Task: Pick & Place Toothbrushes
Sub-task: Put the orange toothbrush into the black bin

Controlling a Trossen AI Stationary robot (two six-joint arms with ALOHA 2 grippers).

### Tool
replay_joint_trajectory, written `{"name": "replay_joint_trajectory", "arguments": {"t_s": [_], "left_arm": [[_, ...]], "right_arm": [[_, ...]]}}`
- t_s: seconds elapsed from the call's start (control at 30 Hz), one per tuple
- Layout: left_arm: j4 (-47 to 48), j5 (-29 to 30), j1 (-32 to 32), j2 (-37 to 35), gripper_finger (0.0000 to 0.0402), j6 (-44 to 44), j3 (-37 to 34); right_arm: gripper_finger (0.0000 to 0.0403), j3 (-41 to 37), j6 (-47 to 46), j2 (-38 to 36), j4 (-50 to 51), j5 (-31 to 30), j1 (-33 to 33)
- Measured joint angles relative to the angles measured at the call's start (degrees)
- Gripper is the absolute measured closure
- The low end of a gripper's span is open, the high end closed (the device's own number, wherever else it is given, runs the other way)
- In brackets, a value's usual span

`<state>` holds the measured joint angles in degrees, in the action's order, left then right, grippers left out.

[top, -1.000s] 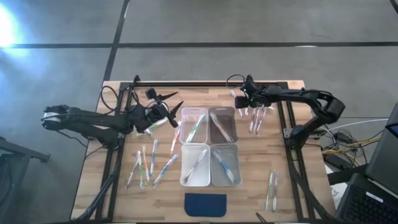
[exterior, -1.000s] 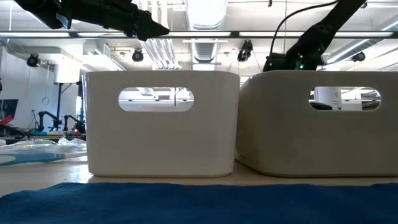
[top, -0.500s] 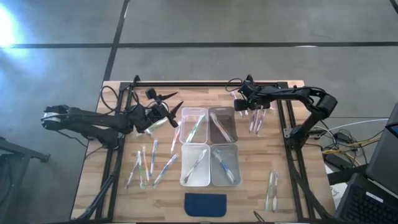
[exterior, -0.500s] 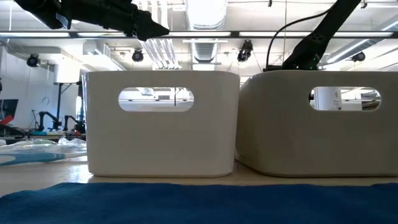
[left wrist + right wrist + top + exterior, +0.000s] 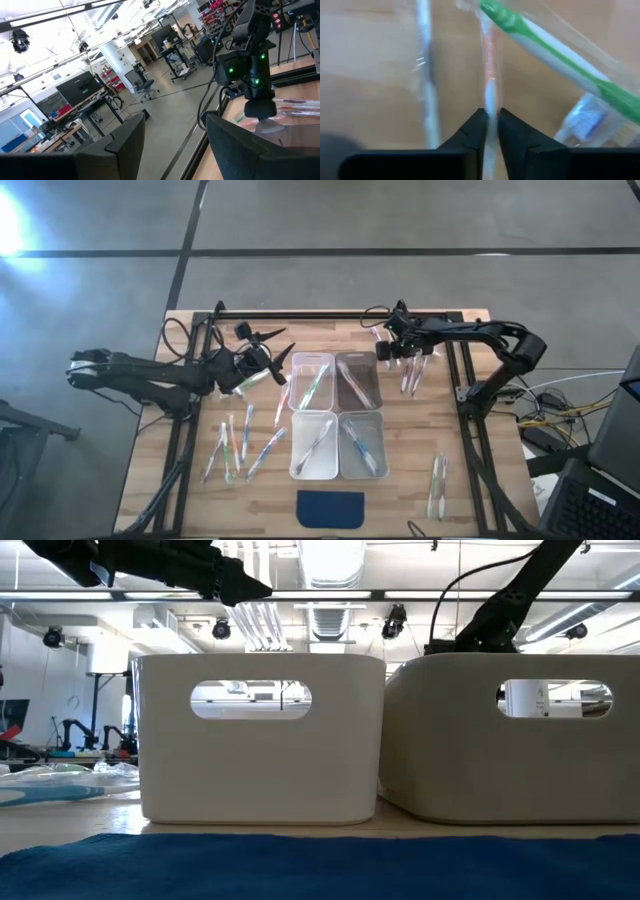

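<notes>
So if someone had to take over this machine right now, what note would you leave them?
Right gripper: shut on a pink toothbrush at the table's far right, not lifted yet.
Left gripper: open, empty, waiting left of the bins.
Done: every bin holds at least one brush.
Left: loose toothbrushes at near left, far right and near right.

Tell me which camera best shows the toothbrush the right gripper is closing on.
The right wrist view: the right gripper has its jaws shut on the pink toothbrush, seen close up beside a green toothbrush. The high view shows only the right gripper over the scattered pile near the table's far edge. The bins hide it in the low view.
</notes>
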<state>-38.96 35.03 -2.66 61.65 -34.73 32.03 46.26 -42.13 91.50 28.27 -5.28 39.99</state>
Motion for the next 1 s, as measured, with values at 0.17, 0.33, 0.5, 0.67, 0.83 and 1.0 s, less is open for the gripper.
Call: {"name": "replay_joint_trajectory", "arguments": {"t_s": [0.17, 0.33, 0.5, 0.67, 0.83, 1.0], "left_arm": [[0.0, 0.0, 0.0, 0.0, 0.0186, 0.1, 0.0], [0.0, 0.0, 0.0, 0.0, 0.0186, 0.1, 0.0], [0.0, 0.0, 0.0, 0.0, 0.0186, 0.1, 0.0], [0.0, 0.0, 0.0, 0.0, 0.0186, 0.1, 0.0], [0.0, 0.0, 0.0, 0.0, 0.0186, 0.1, 0.0], [0.0, 0.0, 0.0, 0.0, 0.0186, 0.1, 0.0]], "right_arm": [[0.038, 0.0, 2.4, -0.9, 1.5, 3.7, 0.0], [0.0382, -0.1, 4.1, -2.2, 3.7, 4.0, 0.0], [0.0383, -0.1, 6.1, -4.7, 3.7, 4.0, -0.3], [0.0384, -0.1, 7.7, -8.9, 2.9, 4.0, -1.4], [0.0384, 0.0, 9.2, -14.0, 2.7, 3.9, -3.5], [0.0384, 0.1, 9.4, -19.5, 2.7, 3.9, -5.6]]}}
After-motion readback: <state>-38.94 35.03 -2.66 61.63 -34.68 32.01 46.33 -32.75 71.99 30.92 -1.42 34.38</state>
